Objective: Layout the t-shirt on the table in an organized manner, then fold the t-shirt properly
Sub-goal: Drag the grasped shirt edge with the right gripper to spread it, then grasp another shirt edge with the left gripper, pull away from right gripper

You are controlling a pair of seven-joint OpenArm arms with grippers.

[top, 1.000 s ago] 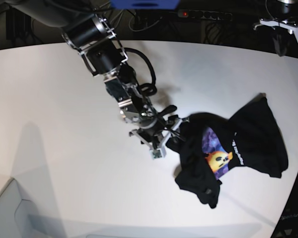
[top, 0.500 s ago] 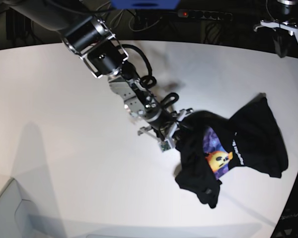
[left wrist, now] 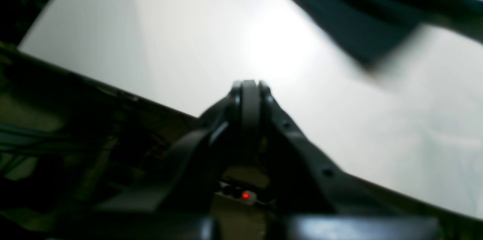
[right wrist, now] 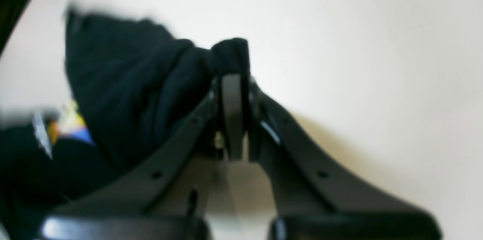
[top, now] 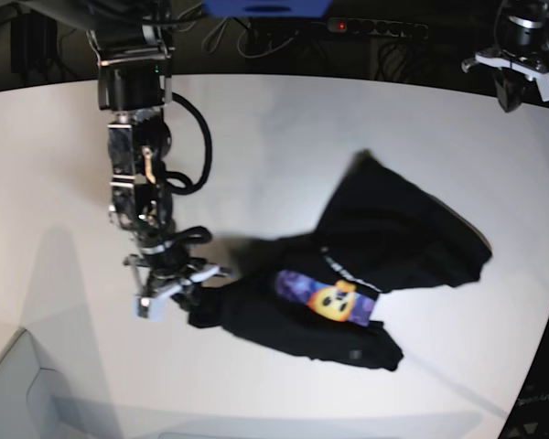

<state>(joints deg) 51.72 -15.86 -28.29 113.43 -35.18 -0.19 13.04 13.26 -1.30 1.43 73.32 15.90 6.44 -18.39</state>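
A power strip point(top: 377, 27) with a lit red switch lies in the dark space behind the scene, tangled cables point(top: 256, 37) just beside it. A blue box point(top: 265, 7) sits near the strip's left end.

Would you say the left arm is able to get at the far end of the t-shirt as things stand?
Probably yes: the left hand hangs shut above the table edge, with only bare tabletop between it and the t-shirt, though reach is uncertain.

The t-shirt point(top: 366, 261) lies bunched on the table point(top: 284, 128), toward the base view's right. The right gripper point(top: 185, 294) sits at its left end, pinching a fold; the left gripper point(top: 522, 78) hangs beyond the table's far right edge, well apart.
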